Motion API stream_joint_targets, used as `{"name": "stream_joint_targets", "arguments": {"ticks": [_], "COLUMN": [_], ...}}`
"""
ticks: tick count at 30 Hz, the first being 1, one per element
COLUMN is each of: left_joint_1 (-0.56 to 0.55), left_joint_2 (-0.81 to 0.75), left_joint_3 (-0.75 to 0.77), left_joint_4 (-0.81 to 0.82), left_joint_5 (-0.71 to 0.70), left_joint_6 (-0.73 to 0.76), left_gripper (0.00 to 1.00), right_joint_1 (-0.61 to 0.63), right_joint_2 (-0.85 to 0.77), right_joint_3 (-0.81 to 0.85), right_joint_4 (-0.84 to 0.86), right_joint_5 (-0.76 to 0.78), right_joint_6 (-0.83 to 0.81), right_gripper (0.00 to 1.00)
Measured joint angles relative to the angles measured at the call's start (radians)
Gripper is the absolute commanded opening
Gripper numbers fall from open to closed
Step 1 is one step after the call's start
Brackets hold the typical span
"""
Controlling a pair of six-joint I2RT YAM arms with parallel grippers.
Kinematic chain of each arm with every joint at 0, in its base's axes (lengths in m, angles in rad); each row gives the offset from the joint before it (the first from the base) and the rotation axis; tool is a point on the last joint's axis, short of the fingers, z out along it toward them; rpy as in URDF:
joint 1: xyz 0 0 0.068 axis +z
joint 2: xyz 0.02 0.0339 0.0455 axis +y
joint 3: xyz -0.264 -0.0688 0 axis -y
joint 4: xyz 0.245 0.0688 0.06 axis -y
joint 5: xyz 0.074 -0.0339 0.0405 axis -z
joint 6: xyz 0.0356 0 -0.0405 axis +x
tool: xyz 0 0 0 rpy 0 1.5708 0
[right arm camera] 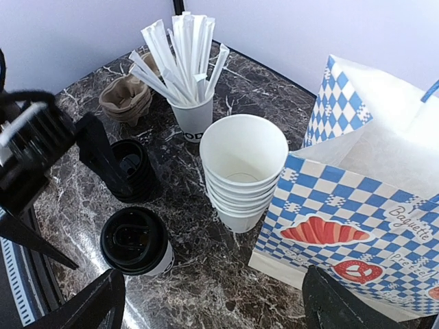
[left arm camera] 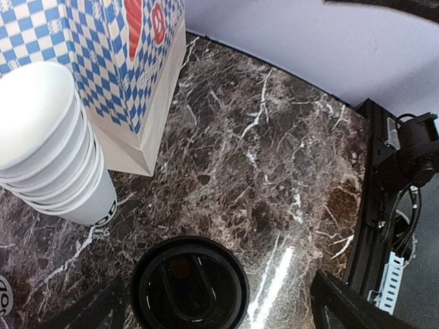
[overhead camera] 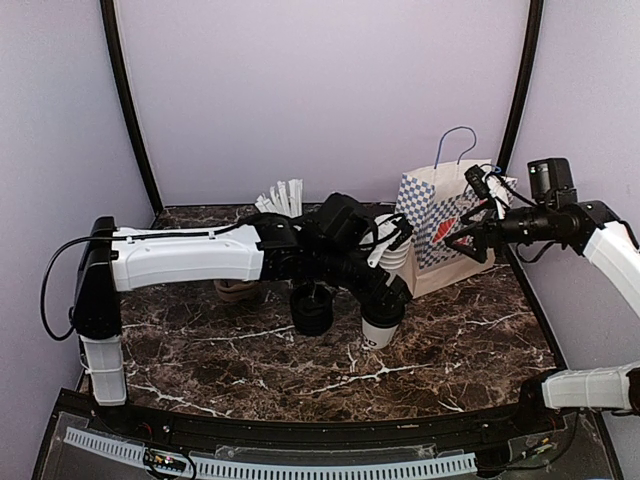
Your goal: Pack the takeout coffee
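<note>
Cup (overhead camera: 380, 334), lid (left arm camera: 188, 284) on, stands just beyond spread left fingers (left arm camera: 343, 305); right fingers (right arm camera: 343, 301) spread, clear of cup.

Bright, even, diffuse light fills all three views, tinting the walls pale lilac and casting only soft, short shadows. In the left wrist view a white streak of glare lies on the polished marble table (left arm camera: 274, 171) between the fingers (left arm camera: 343, 305) of the left gripper (left arm camera: 219, 310), just right of the black lid (left arm camera: 188, 284). Those fingers are dark and blurred. The cup stack (left arm camera: 41, 130) ahead of them is nearly blown out. Ahead of the right gripper (right arm camera: 216, 301), the paper bag (right arm camera: 384, 130) washes to white at its top. The overhead view is softer, its black posts (overhead camera: 125, 110) bowed by the lens.
</note>
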Motion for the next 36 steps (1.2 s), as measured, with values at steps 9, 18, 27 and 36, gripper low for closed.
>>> {"name": "stream_joint_targets", "arguments": {"ticks": [9, 18, 27, 36], "left_joint_1": [-0.002, -0.003, -0.018, -0.033], "left_joint_2": [0.139, 0.170, 0.191, 0.201], "left_joint_3": [0.109, 0.157, 0.175, 0.187], "left_joint_4": [-0.114, -0.164, -0.195, -0.220], "left_joint_5": [-0.076, -0.079, -0.084, -0.124], "left_joint_6": [-0.056, -0.076, -0.057, -0.029], "left_gripper": [0.94, 0.95, 0.95, 0.91], "right_joint_1": [-0.054, -0.071, -0.071, -0.071], "right_joint_2": [-0.006, -0.019, -0.023, -0.023], "right_joint_3": [-0.169, -0.196, -0.200, -0.201], "right_joint_4": [0.118, 0.158, 0.169, 0.170], "right_joint_5": [-0.043, -0.080, -0.092, -0.095], "right_joint_6": [0.031, 0.045, 0.045, 0.050], "right_gripper": [0.92, 0.92, 0.93, 0.93]}}
